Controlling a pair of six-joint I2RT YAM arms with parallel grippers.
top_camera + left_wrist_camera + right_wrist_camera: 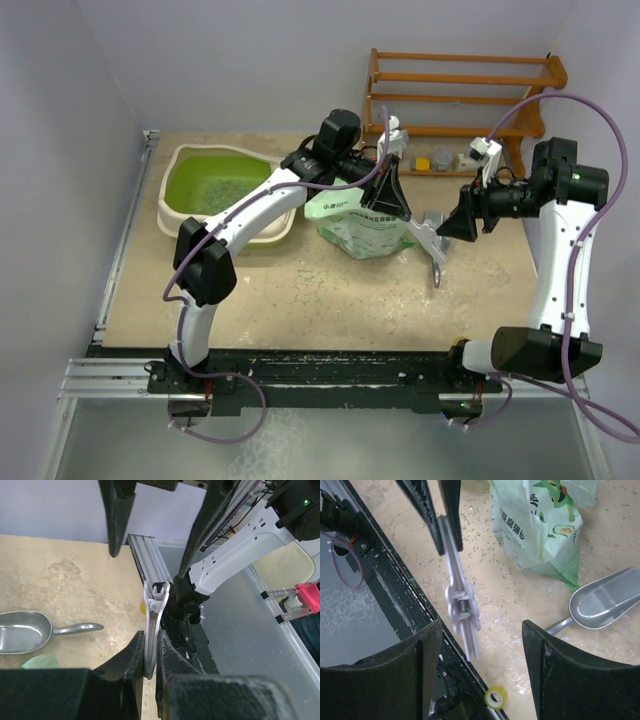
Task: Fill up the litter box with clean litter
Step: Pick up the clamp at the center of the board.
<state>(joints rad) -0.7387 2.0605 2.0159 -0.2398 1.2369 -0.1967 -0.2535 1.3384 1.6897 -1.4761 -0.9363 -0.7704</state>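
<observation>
My left gripper (pixel 151 647) is clamped on a slim white plastic clip (pixel 457 595), its black fingers pinching one end. The rest of the clip, with its small metal spring and tapered handles, sticks out free in the air to the right of the bag (pixel 365 228). My right gripper (pixel 481 625) stands wide apart with nothing between its broad matte-black fingers. The clip's free end hangs in that gap and touches neither finger. The bag is soft, crinkled pale green plastic with darker green print, slumped on the sandy, scuffed tabletop (pixel 300 300). Just to the right of the bag lies a smooth, rounded metal scoop (pixel 602 605), bowl up, with its handle pointing toward the near edge. The litter box (pixel 163 218) sits to the left of the bag, a rounded-rectangular cream plastic tray with a glossy lime-green inside. The litter (pixel 215 190) lies in it as a thin speckled layer of tiny green pellets, and more stray pellets are scattered on the tabletop around the bag. A small yellow tape roll (pixel 495 697) rests at the near edge in front of the bag. A slatted wooden rack (pixel 460 80) stands behind the bag against the wall.
</observation>
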